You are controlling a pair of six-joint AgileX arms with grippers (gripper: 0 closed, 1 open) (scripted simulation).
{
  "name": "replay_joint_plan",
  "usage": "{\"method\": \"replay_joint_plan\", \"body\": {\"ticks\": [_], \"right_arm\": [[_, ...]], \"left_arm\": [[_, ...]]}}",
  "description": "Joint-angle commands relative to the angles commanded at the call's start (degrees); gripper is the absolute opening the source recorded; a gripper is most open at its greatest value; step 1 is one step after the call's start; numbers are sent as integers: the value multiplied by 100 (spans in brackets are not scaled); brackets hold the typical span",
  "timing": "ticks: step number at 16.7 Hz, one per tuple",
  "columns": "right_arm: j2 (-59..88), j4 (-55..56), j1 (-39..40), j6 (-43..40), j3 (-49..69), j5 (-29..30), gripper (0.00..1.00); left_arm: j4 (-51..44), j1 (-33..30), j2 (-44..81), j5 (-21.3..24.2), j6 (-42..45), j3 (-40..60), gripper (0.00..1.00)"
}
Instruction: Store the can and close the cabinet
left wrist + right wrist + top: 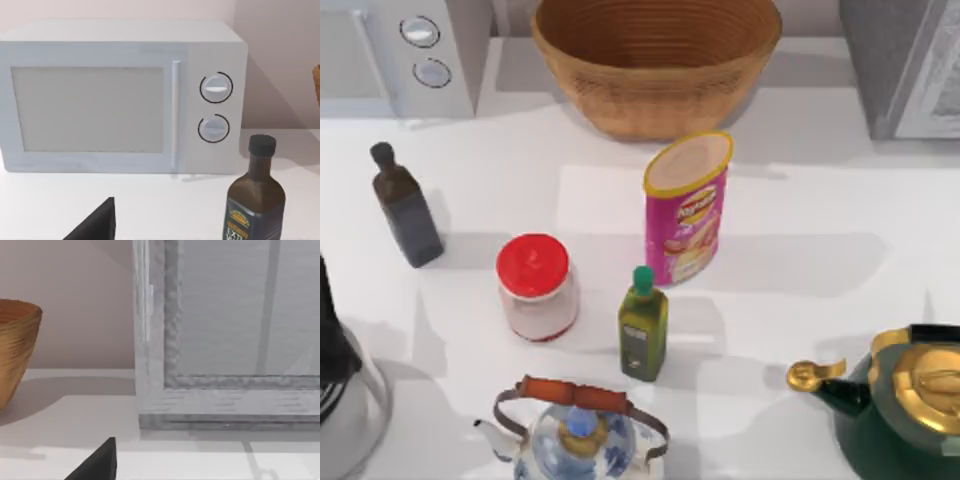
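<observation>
Where the white table [800, 250] opens out near its middle, the can [687, 205] stands upright. It is a tall magenta tube with a yellow rim, a pale lid and a crisps picture on its side.

A dark wedge of the left gripper [95, 222] shows in the left wrist view, facing the microwave [125, 97] and a dark bottle [255, 200], both of which stand left of the can. A like wedge of the right gripper [97, 462] faces the grey cabinet [225, 340], far right of the can. Whether either gripper is released or clenched, I cannot tell.

From left to right, seen from above:
- The microwave [410, 50] sits at the far left.
- The dark bottle [407, 210] stands nearer.
- A red-lidded jar [535, 285] is near-left of the can.
- A blue-and-white kettle [575, 435] is at the near edge.
- A small green-capped oil bottle [643, 325] is just beside the can on its near side.
- A wicker basket [655, 70] is beyond the can.
- A green and gold teapot [900, 400] is near right.
- The cabinet [905, 60] is far right.
</observation>
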Motion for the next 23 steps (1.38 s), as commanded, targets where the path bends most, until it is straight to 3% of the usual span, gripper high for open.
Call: {"method": "replay_joint_plan", "body": {"ticks": [6,10,14,23], "right_arm": [[77,38,-36,9,59,-31,100],[895,621,-662,69,283,-500,100],[2493,1804,-1825,104,583,-1539,100],[6938,5331,-4663,214,1646,-4598,100]], "left_arm": [[0,0,0,0,0,0,100],[0,0,0,0,0,0,100],[0,0,0,0,0,0,100],[0,0,0,0,0,0,100]]}}
